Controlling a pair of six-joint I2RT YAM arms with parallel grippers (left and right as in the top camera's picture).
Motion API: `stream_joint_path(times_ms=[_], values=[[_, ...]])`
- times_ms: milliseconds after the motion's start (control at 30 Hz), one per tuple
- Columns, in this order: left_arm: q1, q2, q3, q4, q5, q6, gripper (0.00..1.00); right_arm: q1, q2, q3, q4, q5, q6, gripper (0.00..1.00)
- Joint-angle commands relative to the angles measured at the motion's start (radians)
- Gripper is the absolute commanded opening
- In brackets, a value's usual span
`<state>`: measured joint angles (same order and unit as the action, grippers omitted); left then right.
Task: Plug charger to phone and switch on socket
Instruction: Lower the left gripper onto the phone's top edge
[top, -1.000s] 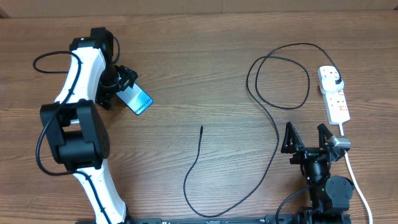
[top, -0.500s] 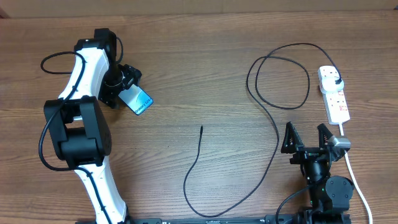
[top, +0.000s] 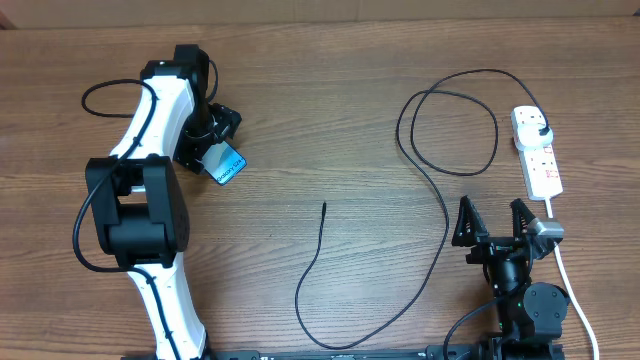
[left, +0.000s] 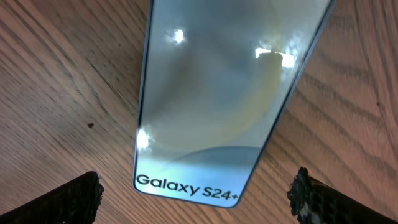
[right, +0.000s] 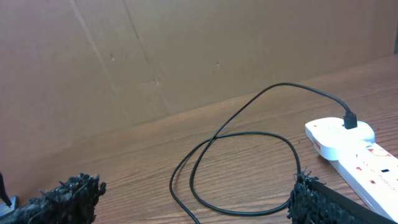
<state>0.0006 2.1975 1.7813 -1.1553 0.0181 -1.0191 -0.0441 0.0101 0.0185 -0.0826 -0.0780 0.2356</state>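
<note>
The phone (top: 229, 164), with its light blue screen reading "Galaxy S24+", lies flat on the wooden table at the left. My left gripper (top: 211, 140) is open just above its near end. In the left wrist view the phone (left: 224, 93) fills the middle, with the fingers (left: 199, 200) spread wide on either side of its lower edge. The charger cable (top: 445, 215) lies loose, with its free tip (top: 323, 205) at mid-table and its black plug (top: 541, 127) in the socket (top: 543, 165). My right gripper (top: 493, 222) is open and empty, near the front right. In the right wrist view the fingers (right: 199, 199) face the cable loop (right: 249, 134) and the socket (right: 348, 146).
The socket's white cord (top: 570, 285) runs down the right side past my right arm. A brown cardboard wall (right: 186, 56) stands along the table's far edge. The cable makes a loop (top: 450, 130) at the back right and a long curve (top: 330, 340) toward the front.
My left arm has shifted to the right, bringing the gripper closer over the phone. The phone, cable and right arm have not moved.
</note>
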Motion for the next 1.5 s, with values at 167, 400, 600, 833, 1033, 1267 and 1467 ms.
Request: stream_joint_path(times_ms=[167, 400, 600, 833, 1033, 1267, 1467], values=[[0.007, 0.006, 0.022, 0.023, -0.035, -0.028, 1.00, 0.005, -0.006, -0.011, 0.003, 0.006, -0.003, 1.00], [0.007, 0.006, 0.022, 0.030, -0.079, -0.028, 1.00, 0.006, -0.006, -0.011, 0.003, 0.006, -0.003, 1.00], [0.007, 0.007, 0.022, 0.045, -0.081, -0.029, 1.00, 0.006, -0.006, -0.011, 0.003, 0.006, -0.003, 1.00], [0.006, 0.021, 0.022, 0.058, -0.078, -0.030, 1.00, 0.006, -0.006, -0.011, 0.003, 0.006, -0.003, 1.00], [0.013, 0.061, 0.022, 0.065, -0.041, -0.040, 1.00, 0.005, -0.006, -0.011, 0.003, 0.006, -0.003, 1.00], [0.012, 0.065, 0.022, 0.092, -0.029, -0.040, 1.00, 0.006, -0.006, -0.011, 0.003, 0.006, -0.003, 1.00], [0.012, 0.078, 0.022, 0.098, -0.059, -0.039, 1.00, 0.005, -0.006, -0.011, 0.003, 0.006, -0.003, 1.00]])
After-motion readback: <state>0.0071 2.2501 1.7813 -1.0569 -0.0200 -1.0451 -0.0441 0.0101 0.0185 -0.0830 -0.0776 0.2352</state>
